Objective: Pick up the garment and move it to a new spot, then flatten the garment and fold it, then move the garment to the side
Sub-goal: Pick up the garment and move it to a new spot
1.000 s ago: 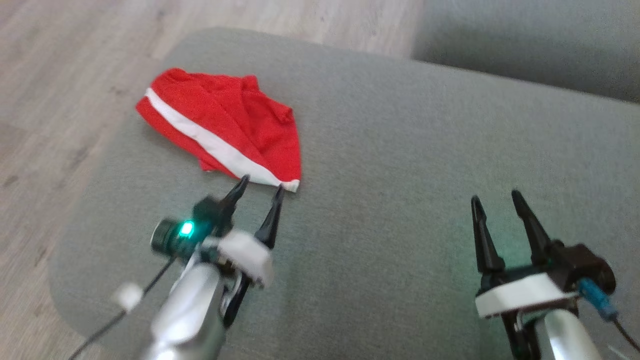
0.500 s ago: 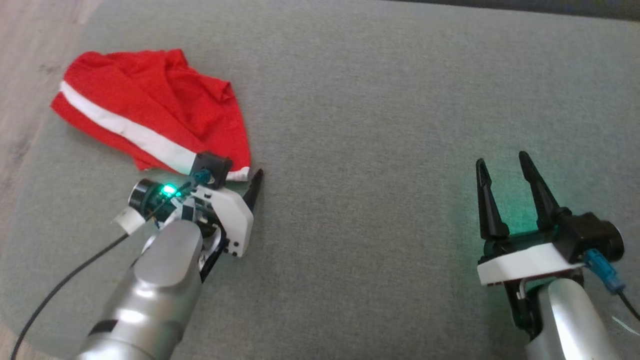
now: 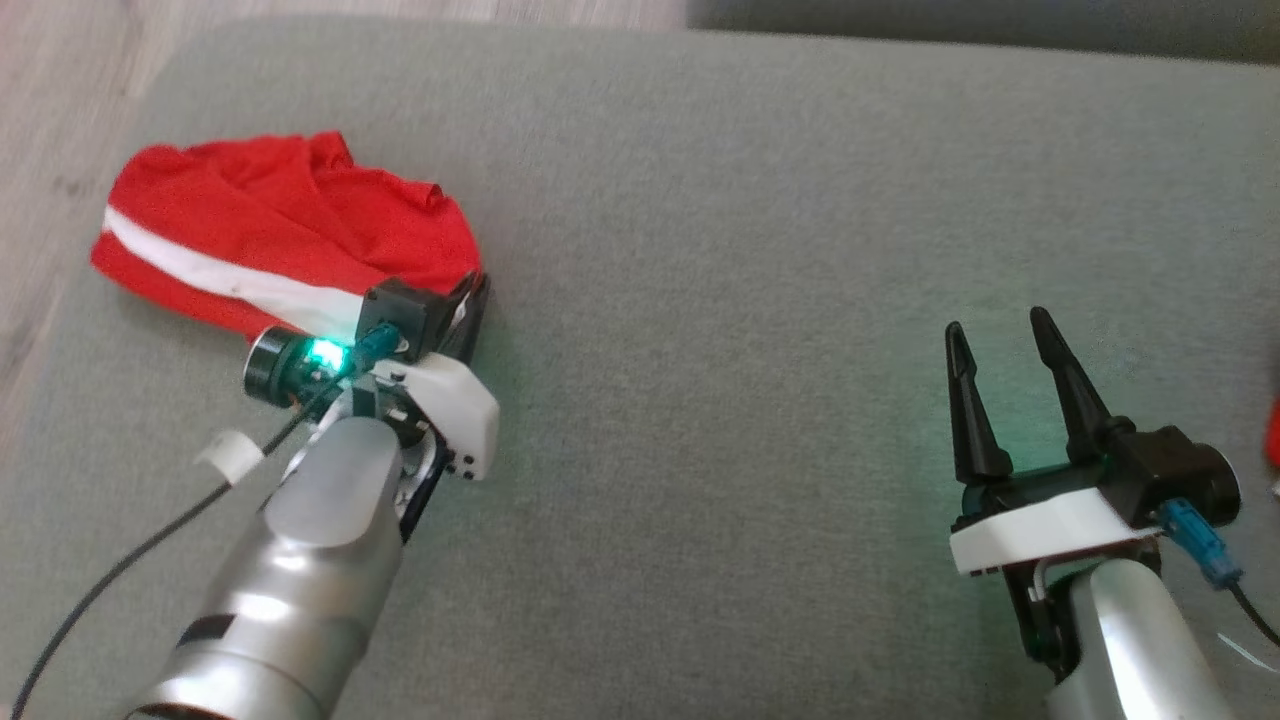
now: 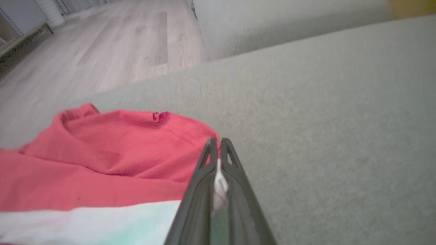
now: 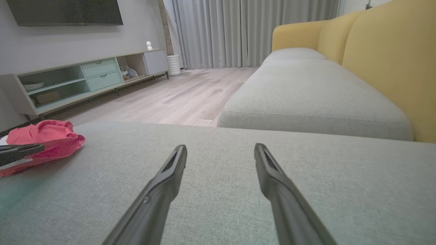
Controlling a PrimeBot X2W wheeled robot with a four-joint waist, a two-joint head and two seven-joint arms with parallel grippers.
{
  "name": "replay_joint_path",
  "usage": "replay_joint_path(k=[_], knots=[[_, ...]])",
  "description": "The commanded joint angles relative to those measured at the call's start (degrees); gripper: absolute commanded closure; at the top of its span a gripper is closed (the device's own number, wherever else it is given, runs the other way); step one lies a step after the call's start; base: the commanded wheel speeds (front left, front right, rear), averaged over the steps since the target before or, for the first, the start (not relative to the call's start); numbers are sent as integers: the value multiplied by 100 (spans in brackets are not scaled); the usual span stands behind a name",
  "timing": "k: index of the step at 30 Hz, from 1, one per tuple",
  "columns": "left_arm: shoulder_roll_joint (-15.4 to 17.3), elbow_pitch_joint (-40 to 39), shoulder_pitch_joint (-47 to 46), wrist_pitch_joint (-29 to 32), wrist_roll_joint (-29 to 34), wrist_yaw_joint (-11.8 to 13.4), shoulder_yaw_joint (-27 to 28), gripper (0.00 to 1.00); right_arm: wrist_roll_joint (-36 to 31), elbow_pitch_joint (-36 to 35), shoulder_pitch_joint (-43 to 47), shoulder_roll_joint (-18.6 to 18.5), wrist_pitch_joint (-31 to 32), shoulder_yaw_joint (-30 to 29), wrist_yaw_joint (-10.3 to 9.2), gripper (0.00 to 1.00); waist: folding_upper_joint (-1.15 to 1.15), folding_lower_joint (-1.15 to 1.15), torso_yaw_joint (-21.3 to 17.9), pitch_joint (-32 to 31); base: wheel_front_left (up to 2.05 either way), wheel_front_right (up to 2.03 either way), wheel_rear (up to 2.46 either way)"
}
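- The left arm is reaching up from the lower left of the head view, its silver forearm angling toward the garment, with a green light glowing on the wrist.
- The left gripper is pinching the garment's near corner. In the left wrist view the two dark fingers are lying pressed together with a sliver of white cloth caught between them.
- The right arm is sitting at the lower right of the head view. The right gripper is standing wide, both tapered fingers pointing up the frame over bare cushion and touching nothing.
- In the right wrist view those fingers are spreading apart above the seat.
- The garment is lying in the upper left of the head view, near the cushion's edge. It is thin red fabric, rumpled into soft folds, with one white stripe running across it.
- The cushion is showing a grey, finely woven, matte surface with a rounded corner.
- Pale wood-grain floor is showing at the upper left.
- A yellow backrest is rising at the right of the right wrist view.
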Motion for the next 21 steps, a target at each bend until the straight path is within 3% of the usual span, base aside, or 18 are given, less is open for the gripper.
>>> replay_joint_path(k=[1,6,12,21], knots=[[97,-201,-219,-175,-41,74,139,100,49,-148,-91,-20,-62,148,-4,0,0,0,-116,-205,0,0,0],[-129,-506,-202,-548,-120,155,27,100,68,-125,-22,-20,-62,148,-4,0,0,0,-394,-497,0,0,0],[-214,-1112,-106,-560,-275,222,-372,100,147,-202,-61,-20,-62,102,-4,0,0,0,-918,-514,0,0,0],[-219,-2514,-14,-101,-1163,752,-1796,100,313,-237,-178,-20,-62,143,-4,0,0,0,-1845,-208,0,0,0]])
